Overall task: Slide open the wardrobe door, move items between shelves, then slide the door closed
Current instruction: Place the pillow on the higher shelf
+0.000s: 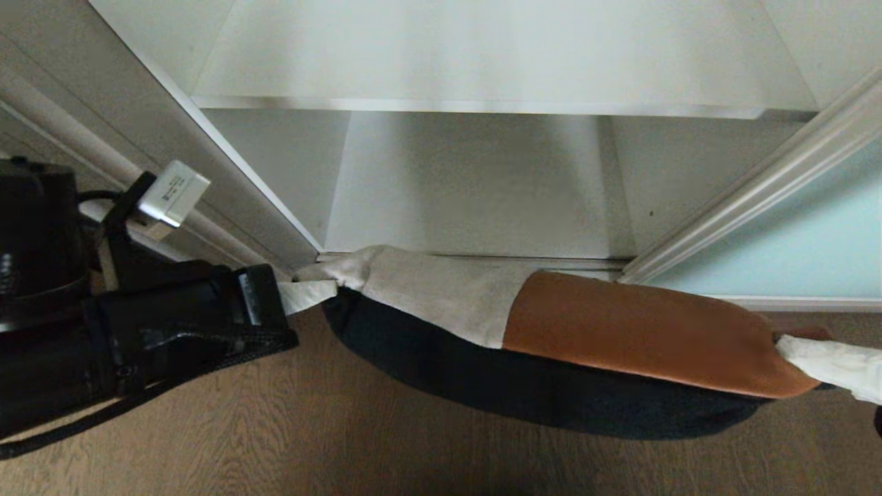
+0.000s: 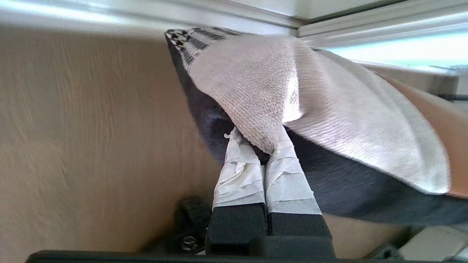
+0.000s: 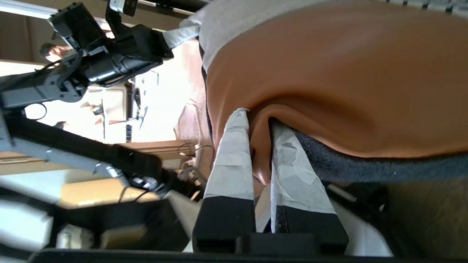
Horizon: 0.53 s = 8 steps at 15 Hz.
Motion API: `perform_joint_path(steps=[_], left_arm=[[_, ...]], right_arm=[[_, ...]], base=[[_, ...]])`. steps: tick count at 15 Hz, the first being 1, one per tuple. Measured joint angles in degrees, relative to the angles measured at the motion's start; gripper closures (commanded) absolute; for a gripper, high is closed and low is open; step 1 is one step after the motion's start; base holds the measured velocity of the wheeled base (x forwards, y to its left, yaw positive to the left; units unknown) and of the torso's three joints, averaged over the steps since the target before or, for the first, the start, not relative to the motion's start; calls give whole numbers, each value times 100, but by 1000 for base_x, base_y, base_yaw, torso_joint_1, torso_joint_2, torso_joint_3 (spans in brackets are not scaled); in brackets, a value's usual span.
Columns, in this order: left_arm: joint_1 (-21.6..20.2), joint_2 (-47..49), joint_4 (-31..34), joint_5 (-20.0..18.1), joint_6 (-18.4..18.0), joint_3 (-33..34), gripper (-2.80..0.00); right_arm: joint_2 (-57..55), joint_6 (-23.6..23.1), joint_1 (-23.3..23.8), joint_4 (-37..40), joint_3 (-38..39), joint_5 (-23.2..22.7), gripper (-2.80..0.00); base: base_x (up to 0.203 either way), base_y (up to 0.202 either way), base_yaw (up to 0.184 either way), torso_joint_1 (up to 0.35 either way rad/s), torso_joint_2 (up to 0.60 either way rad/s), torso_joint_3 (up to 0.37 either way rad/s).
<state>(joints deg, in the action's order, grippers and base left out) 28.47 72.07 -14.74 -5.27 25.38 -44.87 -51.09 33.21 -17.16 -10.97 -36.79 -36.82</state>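
The cushion, beige, orange and dark blue, hangs in the air just in front of the open wardrobe, over the brown wood floor (image 1: pixel 275 441). Behind it are two bare white shelves (image 1: pixel 482 76), and the pale blue sliding door (image 1: pixel 813 248) sits pushed to the right. The left gripper (image 1: pixel 310 293) pinches the beige end tight. The right gripper (image 3: pixel 260 146) squeezes a fold of the orange end.

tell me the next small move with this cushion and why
Probably raise both arms together and carry the cushion toward the bare shelf. The left gripper and right gripper each pinch an end, and it sags between them above the floor.
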Motion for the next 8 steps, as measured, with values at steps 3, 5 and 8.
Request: perform_joint_path(steps=[3,5,8], left_arm=[[6,-375,-13,-202,-141,32,0],[10,-600,-66,-400,-238,85,0],[11,-989,-72,-694,-252,344,0]], right_arm=[[505,349,-2,182,68,7,0],[702,384,-2,199,145,5,0],[854,410,7,198,258,20,0]], base=[[0,0,0,0,0,0],[0,0,0,0,0,0],[0,0,0,0,0,0]])
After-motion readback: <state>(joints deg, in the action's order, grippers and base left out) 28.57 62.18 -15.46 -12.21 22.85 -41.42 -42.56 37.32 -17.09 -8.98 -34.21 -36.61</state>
